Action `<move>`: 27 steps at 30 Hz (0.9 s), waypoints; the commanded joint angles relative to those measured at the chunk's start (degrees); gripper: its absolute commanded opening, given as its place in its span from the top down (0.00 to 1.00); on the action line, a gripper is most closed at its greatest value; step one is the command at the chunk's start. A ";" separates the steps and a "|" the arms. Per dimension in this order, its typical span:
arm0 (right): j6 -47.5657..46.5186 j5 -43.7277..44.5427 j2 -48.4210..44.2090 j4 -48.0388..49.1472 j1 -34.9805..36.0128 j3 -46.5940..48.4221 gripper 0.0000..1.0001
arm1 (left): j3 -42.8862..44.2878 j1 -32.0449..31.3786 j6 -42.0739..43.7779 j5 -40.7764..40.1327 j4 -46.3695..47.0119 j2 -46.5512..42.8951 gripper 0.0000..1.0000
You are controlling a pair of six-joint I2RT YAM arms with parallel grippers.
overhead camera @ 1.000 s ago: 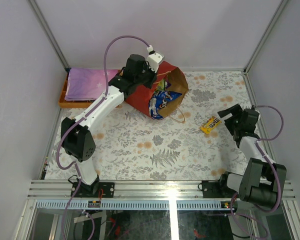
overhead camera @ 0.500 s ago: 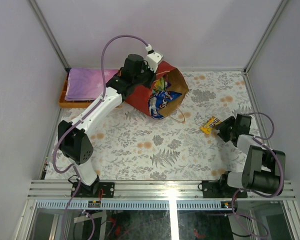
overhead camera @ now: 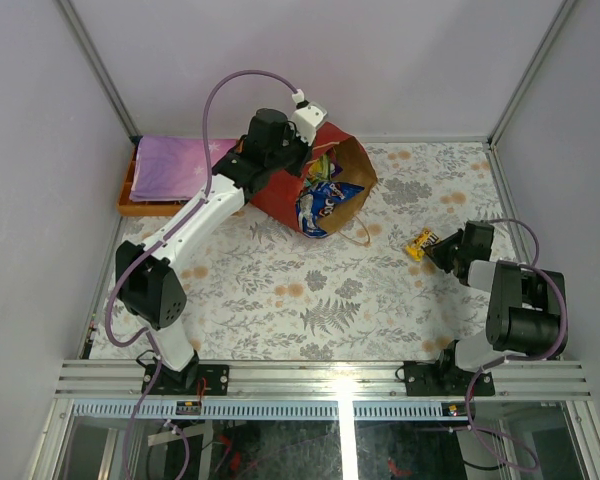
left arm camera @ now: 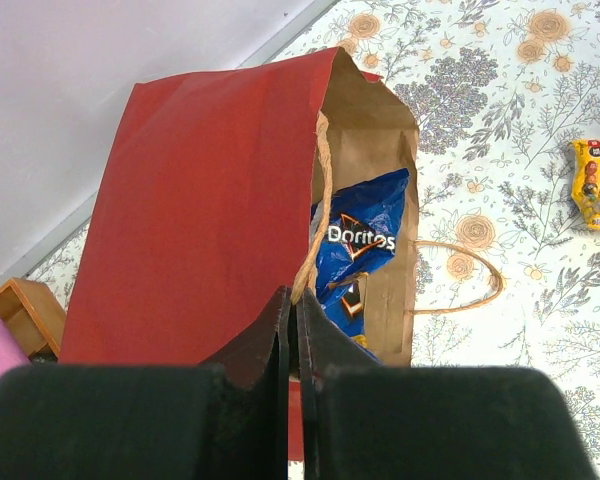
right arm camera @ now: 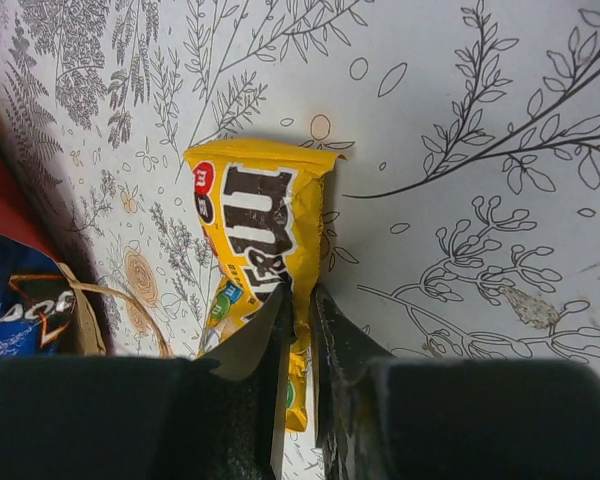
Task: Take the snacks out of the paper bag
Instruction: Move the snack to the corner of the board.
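Both grippers clamped: left gripper (left arm camera: 292, 300) on the bag's (left arm camera: 210, 200) handle, right gripper (right arm camera: 300, 295) on the yellow packet (right arm camera: 265, 230).
The bag lies on its side, the blue chips (left arm camera: 365, 235) inside its mouth; the yellow packet lies on the table (overhead camera: 310, 300), well apart.

The paper bag (left arm camera: 200, 200) is red outside and brown inside; chip bag (left arm camera: 365, 235) blue; candy packet (right arm camera: 265, 230) yellow; tablecloth (overhead camera: 320, 290) white with grey and orange flowers.

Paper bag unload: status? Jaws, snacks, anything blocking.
Left gripper jaws shut on paper bag handle. Right gripper jaws pinching yellow packet on the table, outside the bag. Blue Doritos bag inside it. Nothing blocking.
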 commanded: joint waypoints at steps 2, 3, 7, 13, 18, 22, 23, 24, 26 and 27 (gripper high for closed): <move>2.23 3.76 1.02 -0.02 0.46 -0.08 0.89 | 0.25 -0.23 0.90 -0.46 1.47 -0.12 1.00; 2.99 4.63 0.75 0.43 0.46 0.11 0.90 | 0.17 -0.23 0.86 -0.38 1.45 -0.07 1.00; 7.79 7.11 2.01 3.42 0.46 2.30 0.92 | 0.20 -0.28 0.81 -0.24 1.47 0.00 1.00; 15.10 12.12 8.52 8.72 0.19 9.24 0.91 | -0.62 -0.25 1.32 -0.86 1.38 -0.52 1.00; 18.56 15.69 16.32 9.54 -0.83 18.92 0.91 | -0.49 -0.23 1.58 -0.92 1.55 -0.72 1.00; 18.55 16.39 22.65 9.94 -1.12 27.48 0.76 | -0.09 -0.23 2.04 -1.64 1.37 -0.47 1.00; 17.98 15.68 23.84 10.16 -1.20 29.23 0.62 | -0.03 -0.28 2.11 -2.06 1.28 -0.43 1.00; 17.62 14.58 24.77 10.17 -1.29 30.81 0.49 | 0.05 -0.24 2.31 -2.37 1.22 -0.33 1.00; 16.50 12.52 24.95 10.80 -1.38 32.39 0.32 | -0.17 -0.27 2.65 -3.10 1.21 -0.30 1.00; 15.64 12.24 24.30 10.64 -1.31 32.61 0.26 | -0.20 -0.24 2.82 -3.44 1.16 -0.27 1.00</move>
